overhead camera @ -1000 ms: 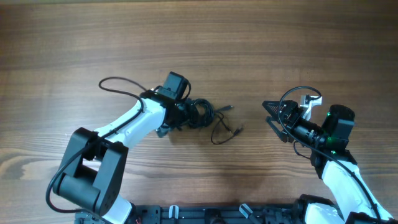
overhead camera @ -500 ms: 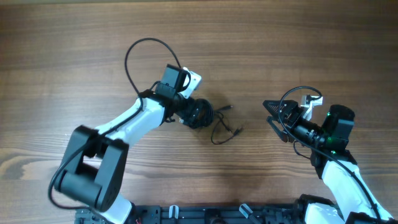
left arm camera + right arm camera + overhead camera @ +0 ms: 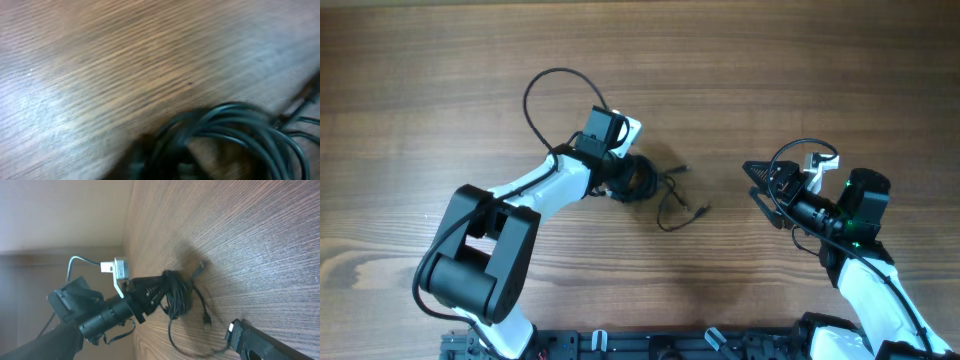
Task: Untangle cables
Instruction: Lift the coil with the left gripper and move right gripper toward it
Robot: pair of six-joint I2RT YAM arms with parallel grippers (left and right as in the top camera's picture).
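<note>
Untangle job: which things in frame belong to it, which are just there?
Job: thin black cables, bundled, ends trailing right; left hand at the bundle; right hand off to the side.
Just there: left arm's own thick cable loop; right arm's cable loop; wooden table.

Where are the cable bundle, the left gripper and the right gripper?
cable bundle [image 3: 177, 292], right wrist view, middle of the coiled knot.
left gripper [image 3: 628, 180], overhead view, fingertips at the bundle.
right gripper [image 3: 748, 178], overhead view, between its open fingertips.
</note>
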